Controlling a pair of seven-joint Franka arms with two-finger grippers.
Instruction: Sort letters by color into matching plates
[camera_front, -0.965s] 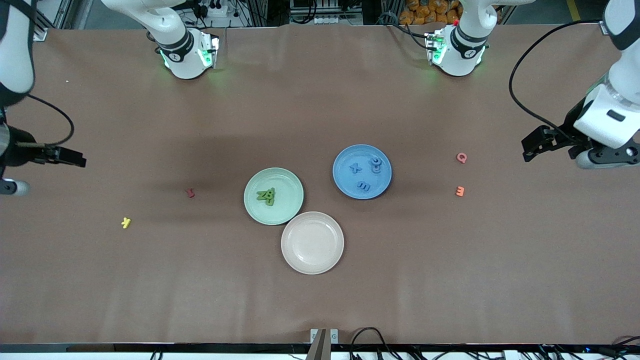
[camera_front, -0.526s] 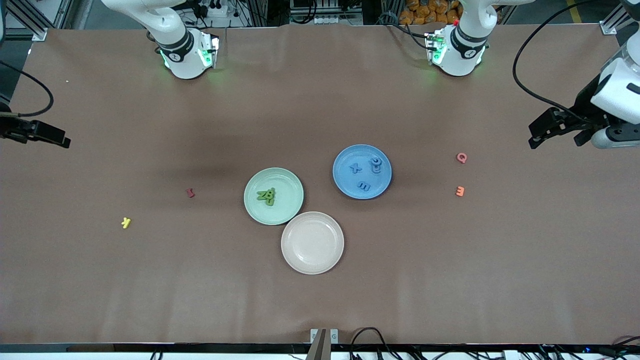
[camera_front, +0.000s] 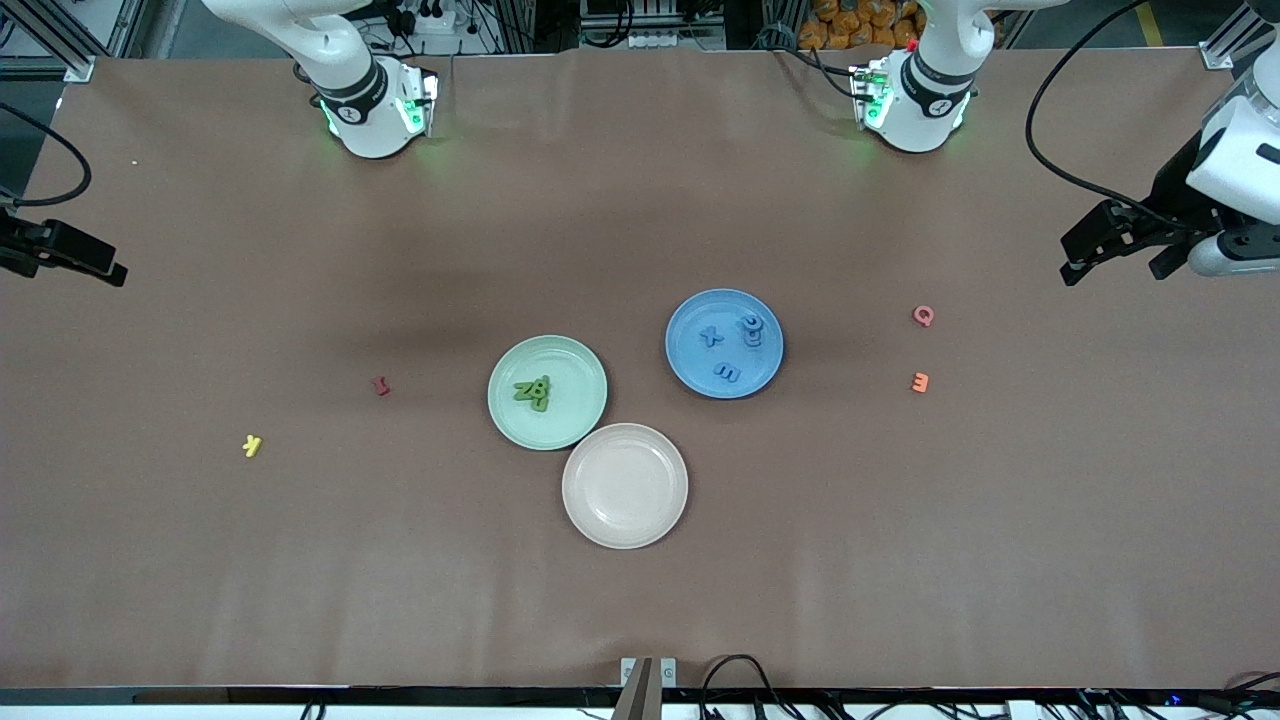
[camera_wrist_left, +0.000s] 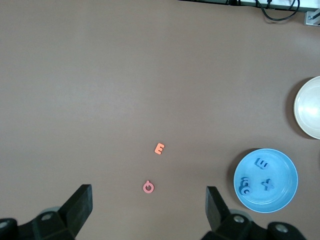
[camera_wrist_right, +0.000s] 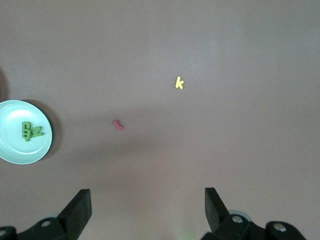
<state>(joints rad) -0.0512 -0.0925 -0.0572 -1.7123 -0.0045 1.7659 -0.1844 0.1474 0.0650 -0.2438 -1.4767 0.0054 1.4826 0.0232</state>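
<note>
Brown desk (camera_front: 640, 600): matte sheet, faint creases.
Beige-pink plate (camera_front: 625, 486): nearest the front camera, bare, not part of the sort.
Green plate (camera_front: 575, 415): pale mint, shallow, matte; touches the beige-pink plate.
Green letters (camera_front: 533, 391): piled in the green plate, overlapping; count unclear.
Blue plate (camera_front: 690, 370): toward my left arm's end.
Blue letters (camera_front: 728, 373): in the blue plate; X, E and a stacked pair.
Handling: I judge the foam light, soft, non-slip; pinch across a chunky stroke.
Strays: yellow K (camera_front: 252, 446), red piece (camera_front: 380, 385), orange E (camera_front: 920, 382), pink letter (camera_front: 923, 316) on the desk.
Left tool (camera_wrist_left: 150, 210): fully spread, empty, high over the desk's edge.
Right tool (camera_wrist_right: 147, 210): likewise spread, empty, at its own end.
</note>
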